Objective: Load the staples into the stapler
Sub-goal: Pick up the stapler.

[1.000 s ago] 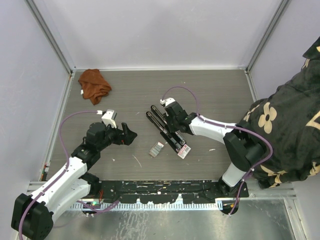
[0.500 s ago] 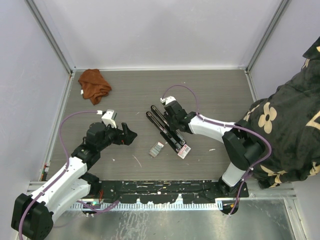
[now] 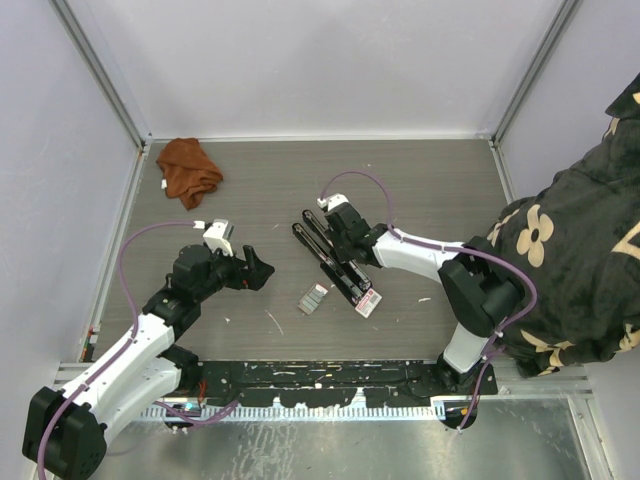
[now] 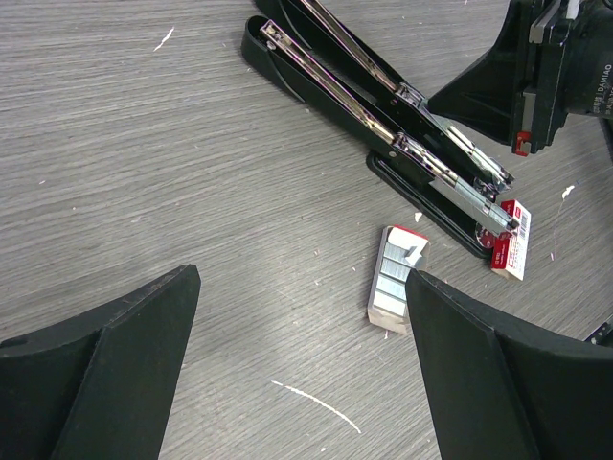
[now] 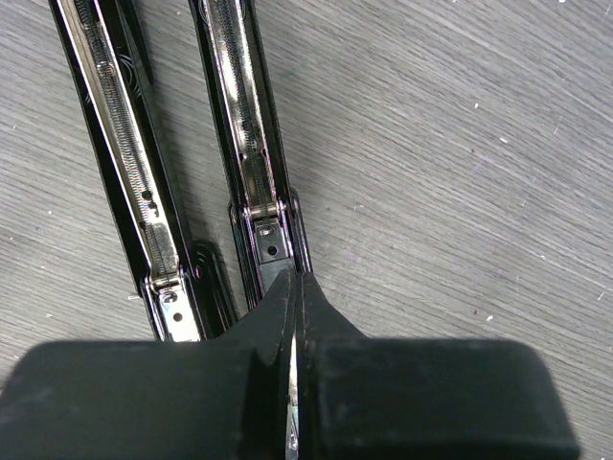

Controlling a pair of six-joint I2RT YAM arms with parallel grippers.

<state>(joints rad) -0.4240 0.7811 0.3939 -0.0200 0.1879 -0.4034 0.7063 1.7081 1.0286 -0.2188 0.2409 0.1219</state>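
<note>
Right pincer (image 5: pixel 295 287) is shut over the stapler (image 5: pixel 244 144); left pincer (image 4: pixel 302 278) is wide open (idle). Risk: the shut tips shove the stapler askew

The table (image 4: pixel 144 163) is surfaced in matt grey wood-grain, lightly flecked. The staplers (image 4: pixel 383 139) are made of glossy black plastic, with polished, bright metal rails. The staples (image 4: pixel 391 278) are seen as dull silvery metal, their box (image 4: pixel 510 251) as printed card. The cloth (image 3: pixel 188 168) is shown as soft, crumpled rust-brown fabric.
</note>
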